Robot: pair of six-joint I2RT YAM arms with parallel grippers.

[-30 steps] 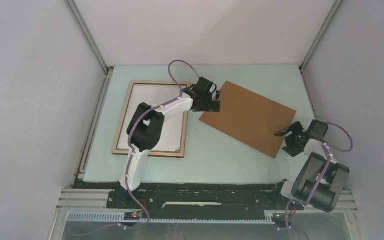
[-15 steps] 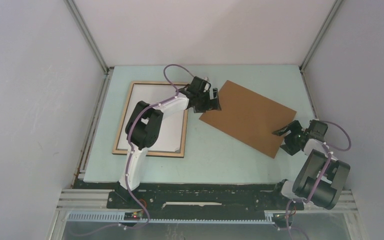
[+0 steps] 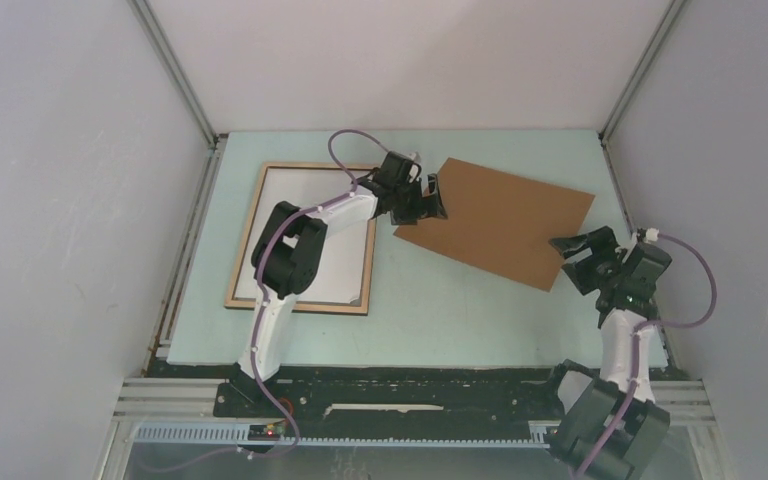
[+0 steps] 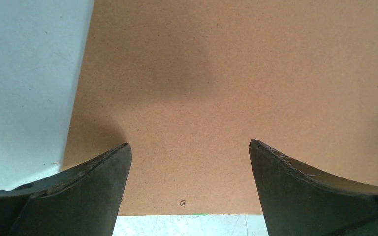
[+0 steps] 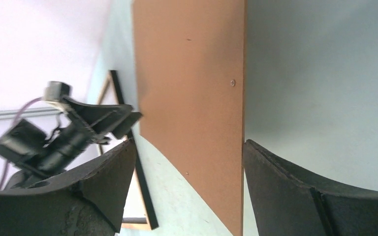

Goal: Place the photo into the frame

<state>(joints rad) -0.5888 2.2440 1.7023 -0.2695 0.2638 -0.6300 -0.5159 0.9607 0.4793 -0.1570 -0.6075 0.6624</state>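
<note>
At opposite ends of the brown board, left gripper and right gripper gape wide

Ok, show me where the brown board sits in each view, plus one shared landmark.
Top external: brown board right of centre, tilted.
Left wrist: board fills most of the picture.
Right wrist: board is a tall strip at centre.
Landmark: left gripper at the board's left edge, seen in all three.

Bright diffuse light, soft shadows, slight blur (right wrist view)
</note>
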